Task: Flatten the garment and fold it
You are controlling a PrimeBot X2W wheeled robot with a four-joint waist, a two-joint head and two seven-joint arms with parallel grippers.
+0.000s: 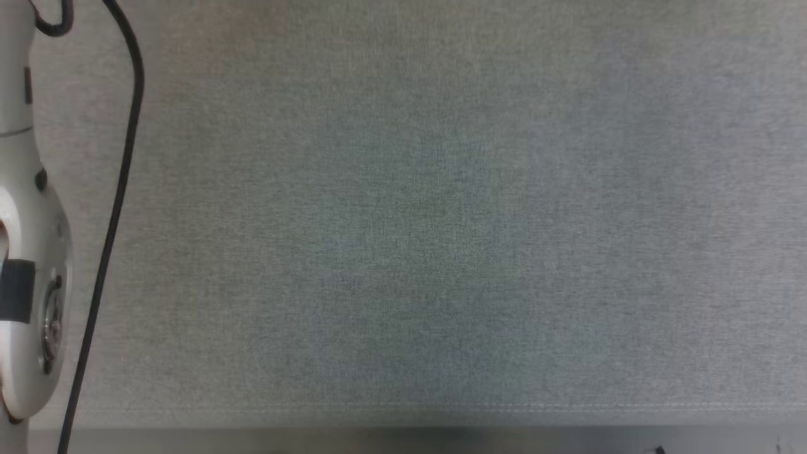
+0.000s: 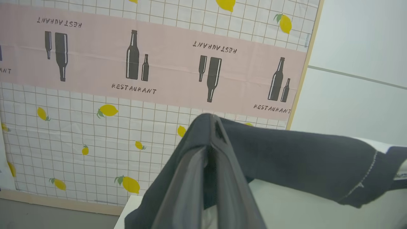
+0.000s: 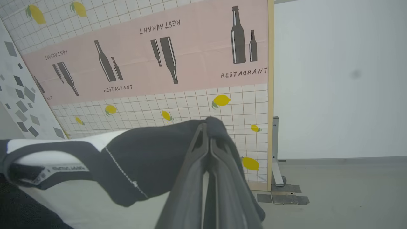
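Stretching across the head view was a flat grey woven cloth surface [image 1: 441, 221], with a stitched hem running near its lower edge. Behind the work stood a tall flat panel [image 2: 95, 63] covered in a white grid print with yellow lemons and a pink band of dark bottles and the word RESTAURANT. The right wrist view also showed it [image 3: 159, 63], next to a plain white wall [image 3: 334, 79] and a grey floor [image 3: 334, 197].

The garment [image 2: 302, 159], a soft white-bodied shirt with black sleeves, hung in the air in front of that panel, stretched between the two grippers [image 3: 146, 159]. Its white body sagged below the sleeves in both wrist views.

A pale, rounded robot arm [image 1: 28, 252] ran along the left edge of the head view, with a thin black cable [image 1: 120, 189] trailing beside it.

The left gripper [image 2: 208, 148] was clenched on one black sleeve, and the dark fabric draped over its fingertips. The right gripper [image 3: 207, 133] was likewise clamped on the other black sleeve, its two long fingers pressed together with cloth bunched over the tips.

Near the left of the right wrist view lay the narrow white text-printed neck band [image 3: 63, 168]. A fine line of white stitching [image 3: 124, 175] crossed the sleeve.
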